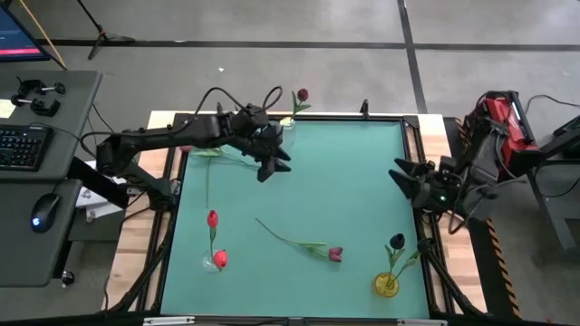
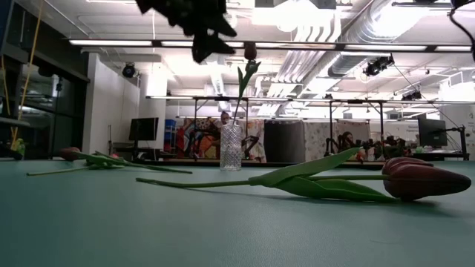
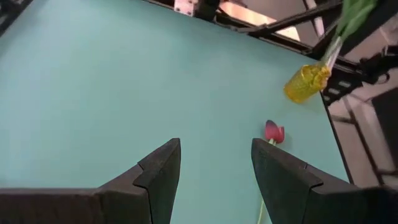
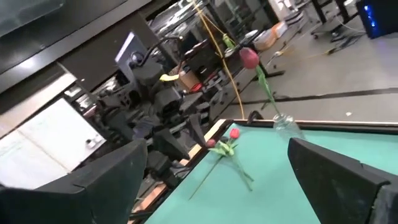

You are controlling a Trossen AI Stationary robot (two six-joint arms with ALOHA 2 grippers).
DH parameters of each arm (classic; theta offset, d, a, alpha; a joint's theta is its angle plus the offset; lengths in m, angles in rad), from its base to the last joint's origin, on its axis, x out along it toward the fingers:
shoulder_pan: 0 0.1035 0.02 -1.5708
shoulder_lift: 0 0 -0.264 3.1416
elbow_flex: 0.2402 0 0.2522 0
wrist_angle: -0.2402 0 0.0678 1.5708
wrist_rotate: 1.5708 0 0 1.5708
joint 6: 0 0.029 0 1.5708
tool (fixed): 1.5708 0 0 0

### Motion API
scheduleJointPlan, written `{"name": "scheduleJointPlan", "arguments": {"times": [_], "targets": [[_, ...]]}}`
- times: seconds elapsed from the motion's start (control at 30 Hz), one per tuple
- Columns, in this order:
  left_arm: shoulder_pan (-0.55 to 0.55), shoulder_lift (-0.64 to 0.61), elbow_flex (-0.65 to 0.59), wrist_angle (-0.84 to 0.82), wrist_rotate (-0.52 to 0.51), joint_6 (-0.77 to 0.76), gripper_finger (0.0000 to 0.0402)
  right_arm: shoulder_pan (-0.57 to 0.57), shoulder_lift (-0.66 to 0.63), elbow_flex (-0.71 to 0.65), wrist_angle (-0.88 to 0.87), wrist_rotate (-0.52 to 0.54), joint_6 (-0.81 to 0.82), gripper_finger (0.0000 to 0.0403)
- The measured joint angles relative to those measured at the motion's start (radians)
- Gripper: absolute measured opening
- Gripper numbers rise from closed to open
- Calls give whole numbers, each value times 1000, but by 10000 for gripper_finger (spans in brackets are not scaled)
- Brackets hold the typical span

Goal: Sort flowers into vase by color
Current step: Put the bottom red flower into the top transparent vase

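My left gripper (image 1: 275, 164) hangs open above the far middle of the green table, touching nothing; in its wrist view the open fingers (image 3: 211, 171) frame bare mat. My right gripper (image 1: 401, 177) waits open at the right edge. A maroon-headed flower (image 1: 333, 254) lies flat in the middle, its stem running toward the far left. A red-headed flower (image 4: 233, 132) lies near the far left edge, by the left arm. A clear vase (image 2: 231, 147) at the far edge holds an upright maroon flower (image 2: 250, 50). A yellow vase (image 1: 387, 284) holds a near-black flower (image 1: 396, 242). Red flowers (image 1: 212, 218) stand near left.
A raised dark frame (image 1: 412, 145) runs around the mat. A desk with keyboard (image 1: 23, 145) and mouse stands off the table's left side. Open mat lies between the middle flower and the right edge.
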Motion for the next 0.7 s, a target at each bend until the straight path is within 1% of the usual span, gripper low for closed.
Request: {"name": "scheduleJointPlan", "arguments": {"times": [0.03,0.1,0.2,0.3,0.4,0.5,0.6,0.7], "targets": [[0,-3,-32,30,1,-23,183,-26,2,0,2,-35,-1,378],[-5,-5,-93,96,6,-73,183,-92,2,0,10,-147,-11,378],[-25,-8,-161,183,8,-150,183,-232,11,0,71,-371,-51,375],[-55,-9,-177,196,7,-197,183,-389,43,0,153,-601,-128,370],[-123,-9,-177,195,-48,-130,182,-538,98,0,229,-797,-220,366],[-224,-9,-177,194,-140,-9,179,-637,146,0,294,-950,-274,364],[-334,21,-174,203,-204,102,177,-692,161,0,344,-1060,-290,364],[-438,93,-176,231,-210,171,176,-711,159,0,352,-1106,-276,364]]}}
